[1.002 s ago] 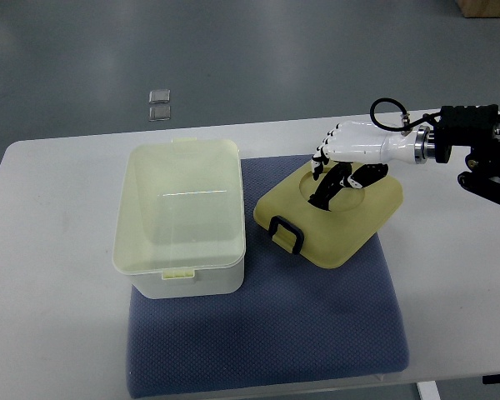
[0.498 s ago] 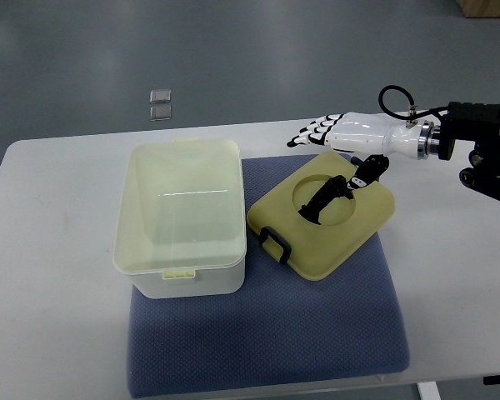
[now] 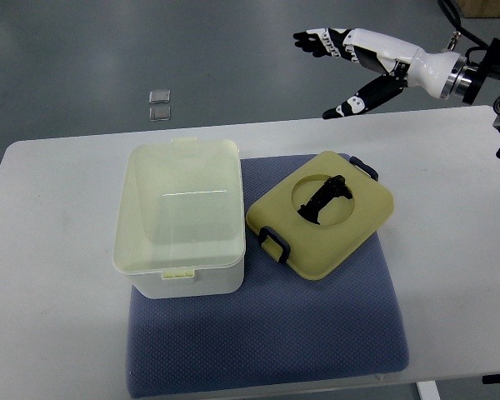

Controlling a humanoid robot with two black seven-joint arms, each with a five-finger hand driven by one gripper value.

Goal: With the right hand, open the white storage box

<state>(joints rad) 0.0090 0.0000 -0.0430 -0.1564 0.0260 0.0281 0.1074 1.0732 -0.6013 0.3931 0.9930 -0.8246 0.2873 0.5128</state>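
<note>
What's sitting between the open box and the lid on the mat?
Nothing. In the top view only a narrow strip of blue mat separates the storage box from the lid.

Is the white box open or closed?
Open. The white box has no lid on it; its yellow lid lies beside it on the blue mat.
</note>
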